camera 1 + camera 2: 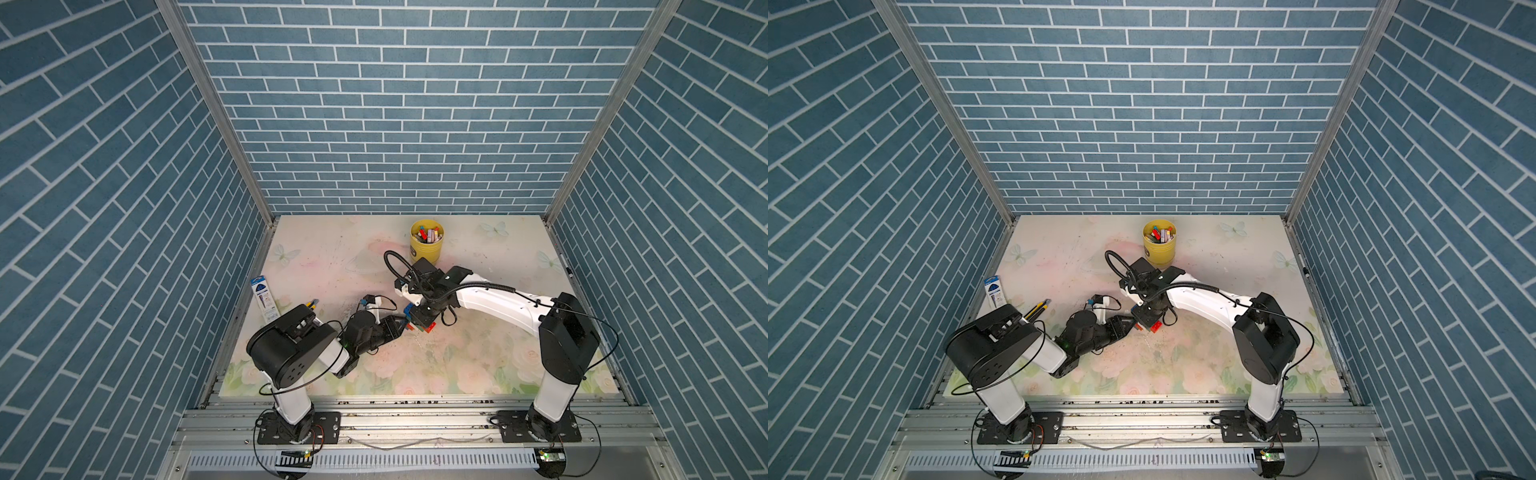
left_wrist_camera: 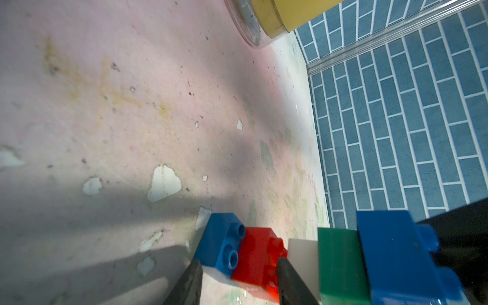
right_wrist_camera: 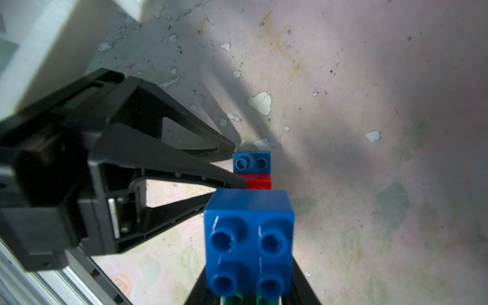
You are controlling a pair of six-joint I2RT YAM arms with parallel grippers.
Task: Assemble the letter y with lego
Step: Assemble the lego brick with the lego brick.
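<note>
1. Jaws of the left gripper come in from 9 o'clock and are open around the blue end brick and the red brick, at one end of the letter y.
2. Jaws of the right gripper are clamped from above on the other end, around the second blue brick, which has the green brick joined to it.
3. You have the cluster at about the middle of the surface, low down. I cannot tell whether it rests there or hangs just clear.
4. Only the right arm grips the stiff piece. If you pull, twist or lift one side alone, the stud joints between red, white and green will likely pop apart.
5. Press only along the studs. A slanted push could lever an end brick off or squeeze it out of the pinch.
6. Open the right grip before you back away, or you may drag the whole shape.
7. Mind the right arm's cable loop. The yellow cup stands at 12 o'clock, near enough to be knocked.
</note>
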